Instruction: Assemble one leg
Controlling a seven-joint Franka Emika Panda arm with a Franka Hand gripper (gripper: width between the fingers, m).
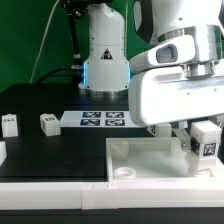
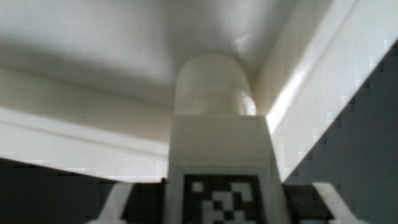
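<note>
My gripper [image 1: 203, 138] is shut on a leg [image 1: 206, 141], a small white block with a black-and-white tag on its face. It holds the leg upright at the exterior view's right, over the far right part of the large white panel [image 1: 140, 158]. I cannot tell whether the leg touches the panel. In the wrist view the leg [image 2: 221, 115] stands between my fingers [image 2: 128, 200], its rounded end towards the panel's raised rim [image 2: 80, 120], and the gripper [image 2: 222, 205] is closed round its tagged end.
Two more legs [image 1: 10, 124] [image 1: 48, 122] stand on the black table at the exterior view's left; a third white piece [image 1: 2, 151] shows at the left edge. The marker board [image 1: 100, 120] lies behind the panel. A round socket [image 1: 124, 172] sits at the panel's near corner.
</note>
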